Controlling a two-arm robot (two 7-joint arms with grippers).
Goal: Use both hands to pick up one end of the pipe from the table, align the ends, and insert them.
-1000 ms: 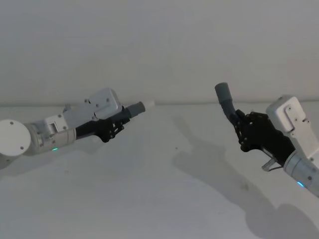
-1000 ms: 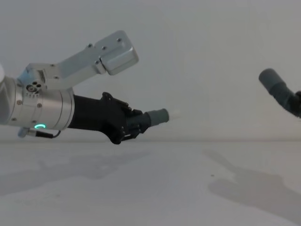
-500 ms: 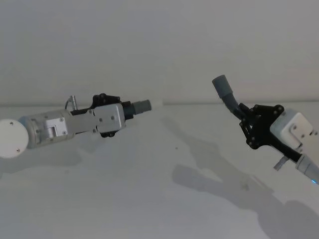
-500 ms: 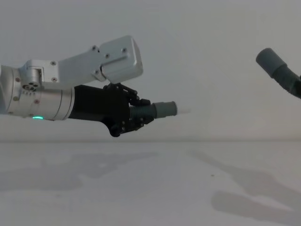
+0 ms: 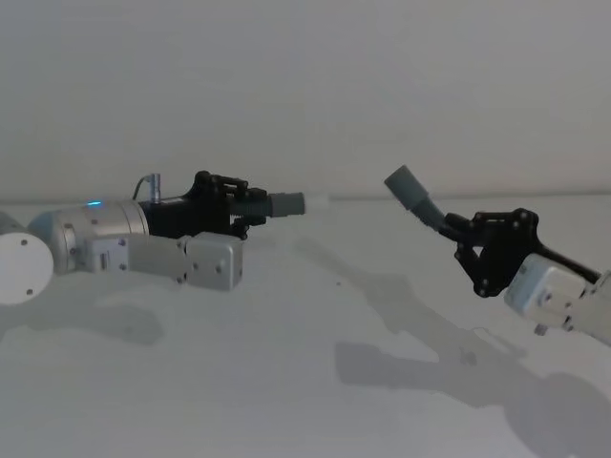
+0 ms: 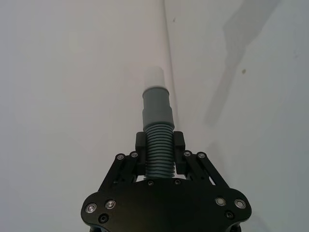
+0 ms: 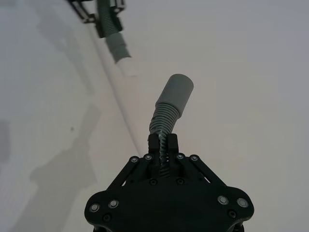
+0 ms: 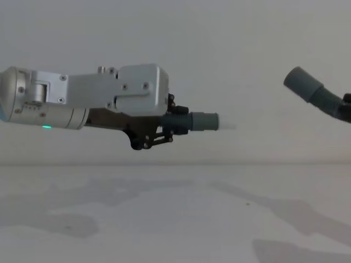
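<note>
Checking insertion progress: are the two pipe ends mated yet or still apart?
Apart. The white tip in the left gripper points across open air toward the grey cuff in the right gripper.

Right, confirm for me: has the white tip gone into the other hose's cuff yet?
No: in the chest view the white tip on the left hand's hose is apart from the other cuff.

A plain pale grey wall (image 5: 305,86) rises behind; soft shadows (image 5: 430,334) lie below.
</note>
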